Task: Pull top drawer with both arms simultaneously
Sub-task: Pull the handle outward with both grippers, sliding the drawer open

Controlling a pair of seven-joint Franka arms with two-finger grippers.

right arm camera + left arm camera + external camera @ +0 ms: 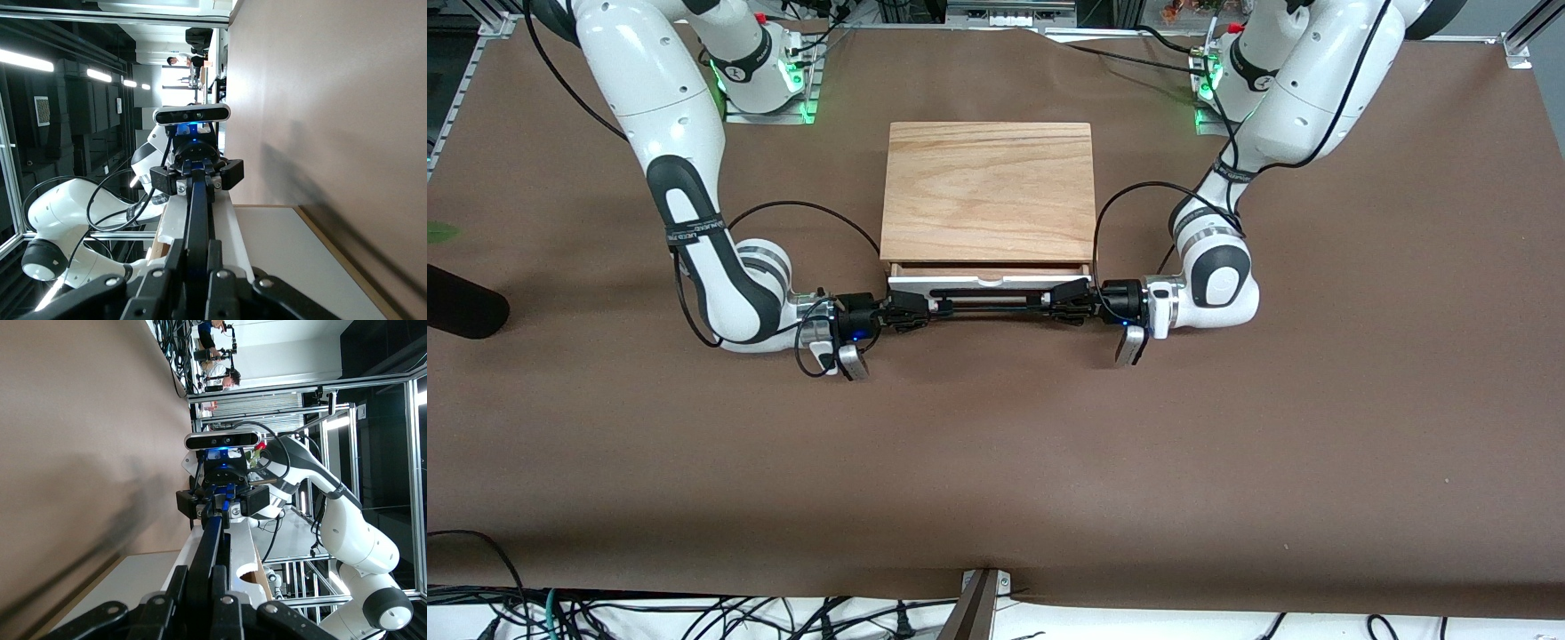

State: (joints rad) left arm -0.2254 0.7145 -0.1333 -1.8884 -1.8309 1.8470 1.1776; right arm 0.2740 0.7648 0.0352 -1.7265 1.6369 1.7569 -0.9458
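Item: one wooden box with a wood-grain lid, standing mid-bench on a brown paper-covered bench, between the two arm bases

Item: one top drawer, a shallow light-wood tray with a white front panel and a small notch in its upper edge; it faces the front camera and shows only a narrow strip of tray under the lid, so it is judged barely drawn. No second drawer front can be made out in these views

Item: one long thin black wire handle, running along the white front panel, just in front of it

Item: two white jointed robot arms with black elbow bands, bases green-lit
- left gripper: small, black, lying level at the handle's end toward the left arm; jaws narrow and clamped on the handle, seen close in its own wrist view
- right gripper: same make, at the handle's other end; jaws narrowed and clamped on the handle, seen close in its own wrist view

Each wrist view looks along the handle to the other arm's gripper at its far end

Step in hand: both grips are set, and the pull toward the front camera is judged to be just beginning

Handling note: draw both ends at the same pace and along the same straight line, level with the bench; an uneven pull would likely skew the tray and jam it. Keep both grips firm, since the thin wire may slip or flex, and mind the light box sliding along with the drawer
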